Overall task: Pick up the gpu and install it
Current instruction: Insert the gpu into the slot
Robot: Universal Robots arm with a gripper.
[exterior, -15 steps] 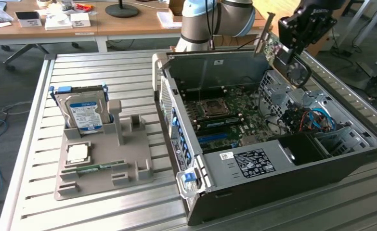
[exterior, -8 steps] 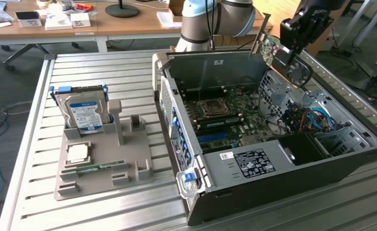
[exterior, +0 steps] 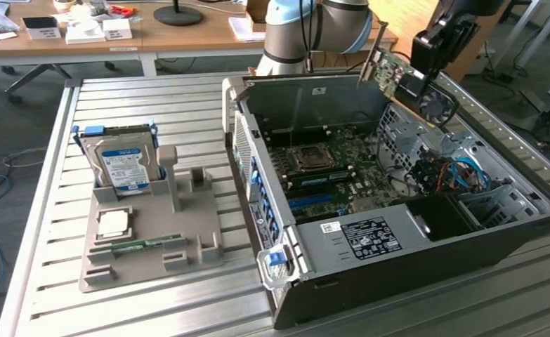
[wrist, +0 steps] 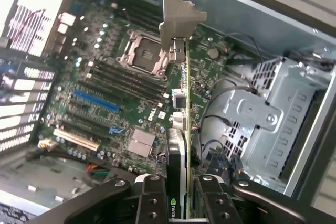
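High exterior view looks down on the open case (exterior: 443,270); close wrist view, seemingly tilted, faces the shared motherboard (wrist: 105,82).

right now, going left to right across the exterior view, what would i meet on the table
hard drive → cpu socket → gpu held in the pincer → blue cables

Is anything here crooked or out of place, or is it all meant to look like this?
One thing: the gpu hangs tilted in the air over the open computer case, clamped in the end effector, not seated in any slot on the motherboard. Nothing looks spilled or broken.
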